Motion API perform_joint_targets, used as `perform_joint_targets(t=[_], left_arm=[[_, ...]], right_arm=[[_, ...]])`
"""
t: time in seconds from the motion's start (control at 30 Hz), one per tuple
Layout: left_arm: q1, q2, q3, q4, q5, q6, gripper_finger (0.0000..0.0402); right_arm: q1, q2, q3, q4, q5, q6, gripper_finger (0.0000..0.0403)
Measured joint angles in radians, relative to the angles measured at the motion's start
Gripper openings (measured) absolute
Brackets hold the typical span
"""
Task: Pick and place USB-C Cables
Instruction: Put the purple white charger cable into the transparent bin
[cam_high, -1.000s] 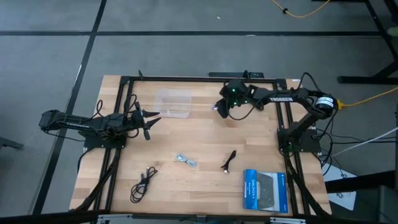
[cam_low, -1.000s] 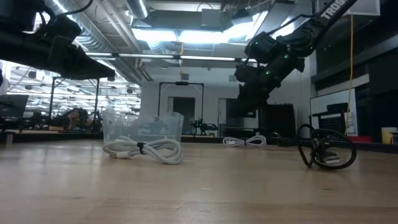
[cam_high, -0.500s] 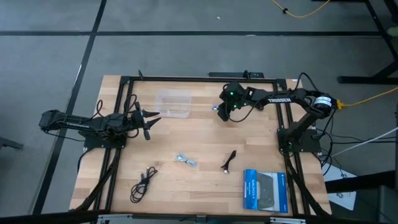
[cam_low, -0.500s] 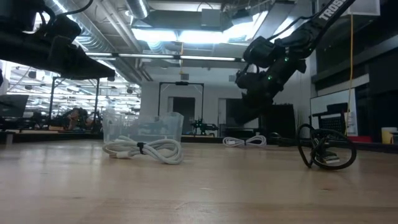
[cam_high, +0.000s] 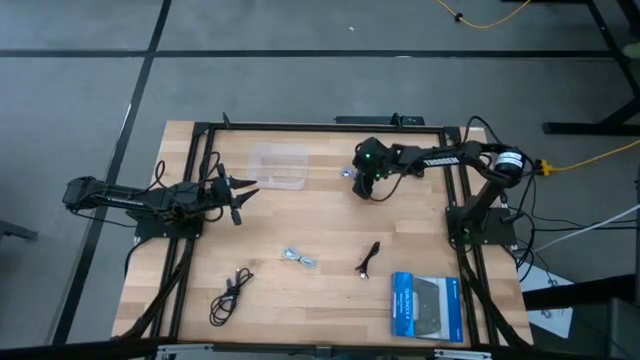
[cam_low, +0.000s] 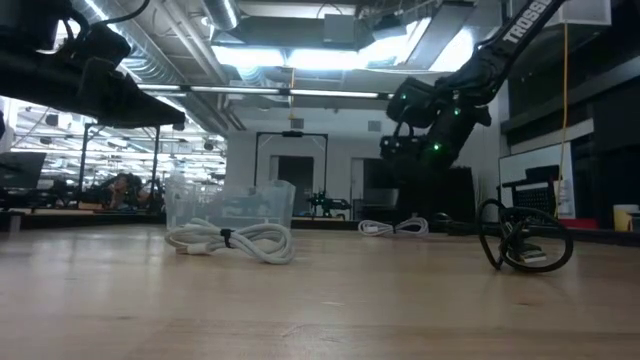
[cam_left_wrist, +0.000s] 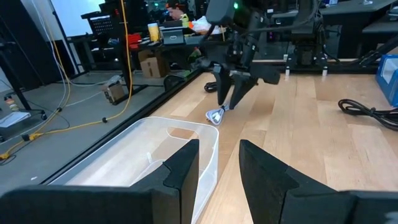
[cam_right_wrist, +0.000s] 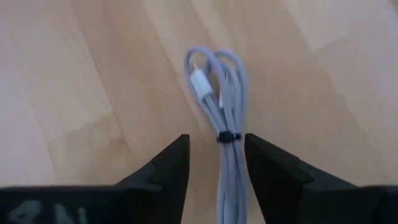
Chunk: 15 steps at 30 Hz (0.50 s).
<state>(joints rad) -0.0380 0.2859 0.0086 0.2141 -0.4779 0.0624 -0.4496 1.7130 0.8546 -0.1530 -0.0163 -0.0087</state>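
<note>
My right gripper (cam_right_wrist: 216, 152) is open and points down at a silver-white USB-C cable bundle (cam_right_wrist: 217, 106) that lies flat on the table near its far edge (cam_high: 347, 174). One finger stands on each side of the bundle; I see no touch. The left wrist view shows that gripper (cam_left_wrist: 231, 93) just over the cable (cam_left_wrist: 215, 116). Another silver-white cable (cam_high: 299, 258) and two black cables (cam_high: 368, 257) (cam_high: 230, 292) lie on the near half of the table. My left gripper (cam_high: 243, 194) waits open on the table's left side, beside the clear box (cam_high: 278, 165).
A clear plastic box (cam_left_wrist: 143, 158) stands on the table's far left part, left of the right gripper. A blue box (cam_high: 425, 305) lies at the near right corner. A black frame (cam_high: 300, 126) runs along the table's far edge and sides. A yellow cord (cam_high: 590, 155) trails beyond the table.
My right gripper has gone down toward the silver-white cable near the far edge and has tipped more steeply downward as the arm stretched out. The cables and the left arm have kept still.
</note>
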Motion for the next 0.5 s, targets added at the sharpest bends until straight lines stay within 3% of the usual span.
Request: perform_joint_targets(t=[0.33, 0.5], left_arm=[[0.000, 0.000, 0.000, 0.003, 0.000, 0.000, 0.0108], [0.000, 0.000, 0.000, 0.003, 0.000, 0.000, 0.0108]], right_arm=[[0.000, 0.030, 0.000, -0.007, 0.026, 0.152, 0.0153], [0.000, 0.030, 0.000, -0.010, 0.041, 0.203, 0.0113]])
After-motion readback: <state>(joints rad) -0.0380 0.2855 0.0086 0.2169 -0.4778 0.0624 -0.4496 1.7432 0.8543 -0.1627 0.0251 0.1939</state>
